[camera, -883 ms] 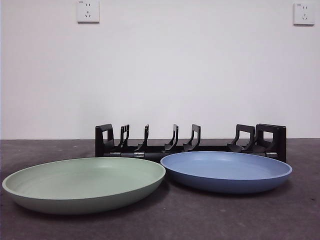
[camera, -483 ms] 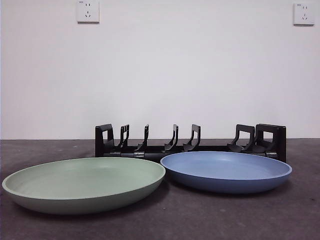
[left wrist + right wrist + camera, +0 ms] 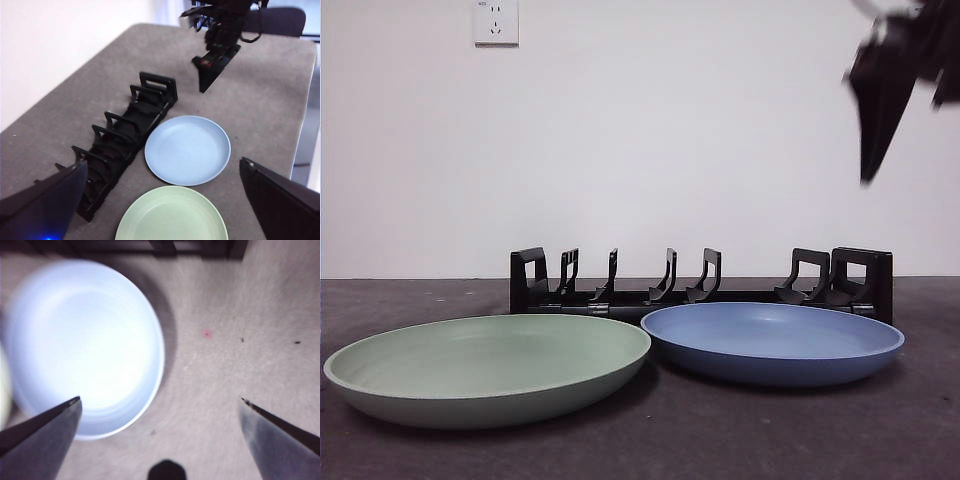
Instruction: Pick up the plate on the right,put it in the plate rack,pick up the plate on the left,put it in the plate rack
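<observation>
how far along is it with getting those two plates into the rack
Nothing is racked yet: the rack holds no plate. The blue plate and green plate both lie flat on the table. In hand: the right gripper, jaws open, is above the table just beside the blue plate. The left gripper waits, open. Both picks and placements remain.

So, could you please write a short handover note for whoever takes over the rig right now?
Right gripper: open, empty, in the air above the table just beyond the blue plate, near the plate rack's end.
Left gripper: open, empty, held high over the table, waiting.
Blue plate: flat on the table in front of the plate rack.
Green plate: flat on the table beside the blue one, nearer the front camera.
Done: nothing racked; the rack holds no plates.
Left: grasp and rack the blue plate, then the green plate.
</observation>
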You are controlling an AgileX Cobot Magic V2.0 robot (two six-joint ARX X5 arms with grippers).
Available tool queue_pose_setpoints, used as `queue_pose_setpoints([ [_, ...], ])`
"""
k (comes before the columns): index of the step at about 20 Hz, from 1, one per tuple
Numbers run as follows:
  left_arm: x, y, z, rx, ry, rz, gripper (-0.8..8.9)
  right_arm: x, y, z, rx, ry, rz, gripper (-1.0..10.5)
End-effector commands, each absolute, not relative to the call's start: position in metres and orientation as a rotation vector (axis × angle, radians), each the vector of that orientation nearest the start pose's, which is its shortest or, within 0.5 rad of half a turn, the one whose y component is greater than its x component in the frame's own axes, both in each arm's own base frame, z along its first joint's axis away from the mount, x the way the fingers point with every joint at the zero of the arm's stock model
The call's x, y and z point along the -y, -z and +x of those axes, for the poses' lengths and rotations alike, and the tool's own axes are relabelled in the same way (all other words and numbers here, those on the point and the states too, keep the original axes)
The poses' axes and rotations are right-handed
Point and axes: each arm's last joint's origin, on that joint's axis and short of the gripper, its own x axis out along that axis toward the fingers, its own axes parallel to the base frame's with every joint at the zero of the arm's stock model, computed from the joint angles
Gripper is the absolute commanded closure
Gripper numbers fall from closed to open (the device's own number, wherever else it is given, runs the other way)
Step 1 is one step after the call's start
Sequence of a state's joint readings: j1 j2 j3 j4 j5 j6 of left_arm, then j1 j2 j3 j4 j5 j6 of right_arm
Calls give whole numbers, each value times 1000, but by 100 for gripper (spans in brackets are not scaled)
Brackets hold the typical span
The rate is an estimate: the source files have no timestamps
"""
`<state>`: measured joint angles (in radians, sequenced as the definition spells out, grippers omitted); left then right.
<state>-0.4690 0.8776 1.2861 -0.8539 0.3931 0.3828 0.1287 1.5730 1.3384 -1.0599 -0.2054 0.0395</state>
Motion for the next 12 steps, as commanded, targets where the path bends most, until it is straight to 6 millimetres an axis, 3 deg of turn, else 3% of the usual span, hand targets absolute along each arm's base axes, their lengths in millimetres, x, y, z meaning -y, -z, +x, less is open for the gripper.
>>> queue_pose_setpoints([
  [1, 79, -416, 121, -291, 955, 412, 118, -56, -253, 310, -1362, -253, 26, 420],
  [4, 86, -413, 125, -310, 954, 438, 118, -70, -229, 322, -1412, -261, -7, 432],
  [7, 90, -411, 127, -315, 953, 455, 118, -79, -211, 329, -1440, -261, -22, 514],
  [12, 93, -410, 127, -314, 928, 496, 118, -89, -187, 337, -1483, -250, -40, 515],
])
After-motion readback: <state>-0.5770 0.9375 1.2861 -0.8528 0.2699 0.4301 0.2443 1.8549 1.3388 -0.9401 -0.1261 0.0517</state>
